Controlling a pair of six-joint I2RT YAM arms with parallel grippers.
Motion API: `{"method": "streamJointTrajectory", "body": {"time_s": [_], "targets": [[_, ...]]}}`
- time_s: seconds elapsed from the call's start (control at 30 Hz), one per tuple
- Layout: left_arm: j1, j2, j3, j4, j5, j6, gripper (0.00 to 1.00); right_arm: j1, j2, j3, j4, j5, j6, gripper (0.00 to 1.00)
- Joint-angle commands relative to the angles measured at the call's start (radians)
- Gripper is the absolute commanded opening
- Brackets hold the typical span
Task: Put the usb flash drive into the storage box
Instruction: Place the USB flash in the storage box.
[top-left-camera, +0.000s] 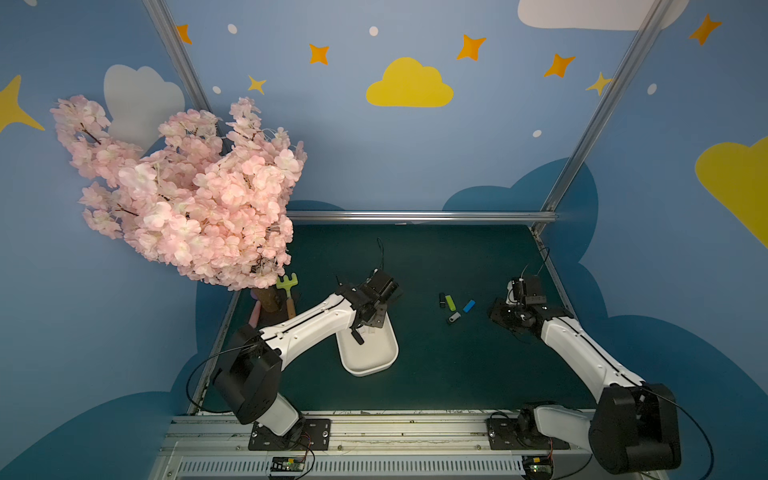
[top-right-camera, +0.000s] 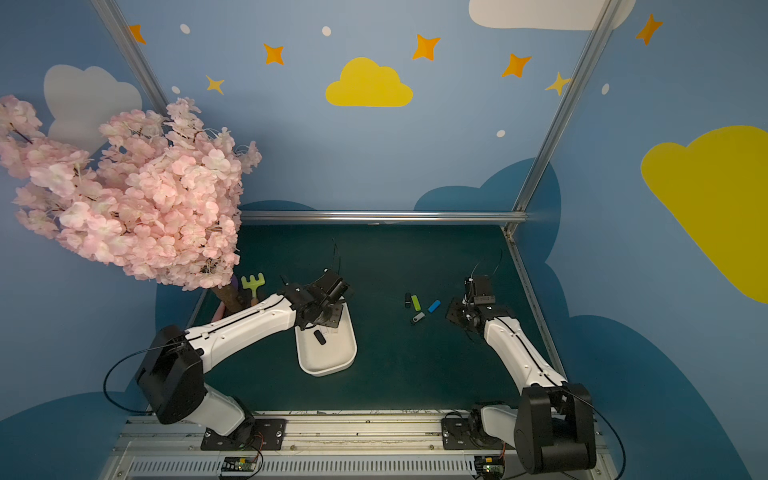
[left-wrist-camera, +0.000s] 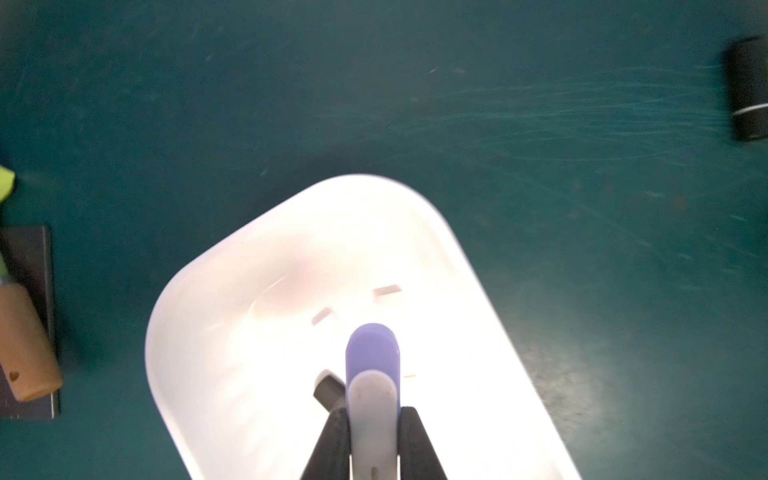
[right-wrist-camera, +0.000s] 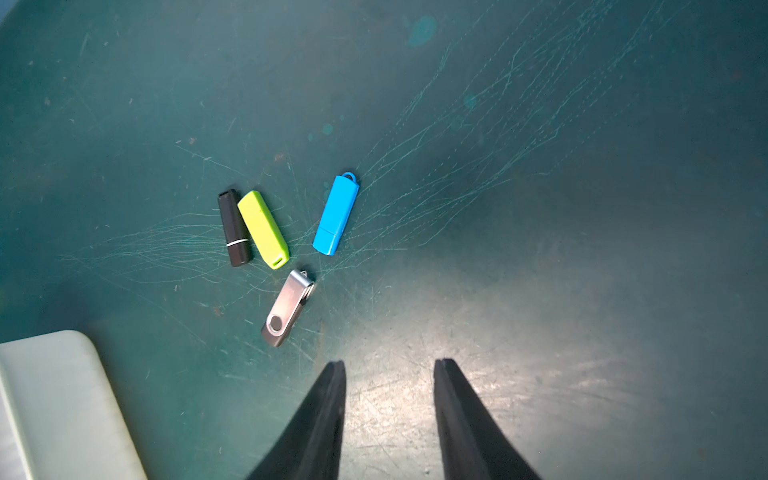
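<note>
The white storage box (top-left-camera: 370, 370) (left-wrist-camera: 199, 291) lies left of centre on the green mat. My left gripper (left-wrist-camera: 374, 411) hangs over its far end, shut on a purple and white usb flash drive (left-wrist-camera: 372, 349) that points down into the box. A dark drive (top-right-camera: 319, 337) (left-wrist-camera: 330, 388) lies on the box floor. Several more drives lie on the mat to the right: black (right-wrist-camera: 235, 228), lime (right-wrist-camera: 263, 228), blue (right-wrist-camera: 336, 216) and silver swivel (right-wrist-camera: 287, 307). My right gripper (right-wrist-camera: 390, 365) (top-left-camera: 500, 316) stands open just right of them, holding nothing.
A pink blossom tree (top-left-camera: 183, 191) in a pot fills the left back corner. A green toy rake (top-left-camera: 286, 286) with a wooden handle (left-wrist-camera: 25, 345) lies beside it, left of the box. A metal rail (top-left-camera: 415, 216) bounds the mat at the back.
</note>
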Motion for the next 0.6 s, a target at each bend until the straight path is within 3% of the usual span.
{"method": "streamJointTrajectory", "body": {"time_s": [0.0, 0.57], "targets": [[0.040, -0.020, -0.024, 0.051, 0.038, -0.036, 0.20, -0.002, 0.015, 0.021, 0.012, -0.010, -0.011, 0.40], [0.077, 0.233, 0.048, 0.087, 0.072, -0.067, 0.21, 0.000, 0.069, 0.027, 0.023, -0.037, -0.018, 0.43]]}}
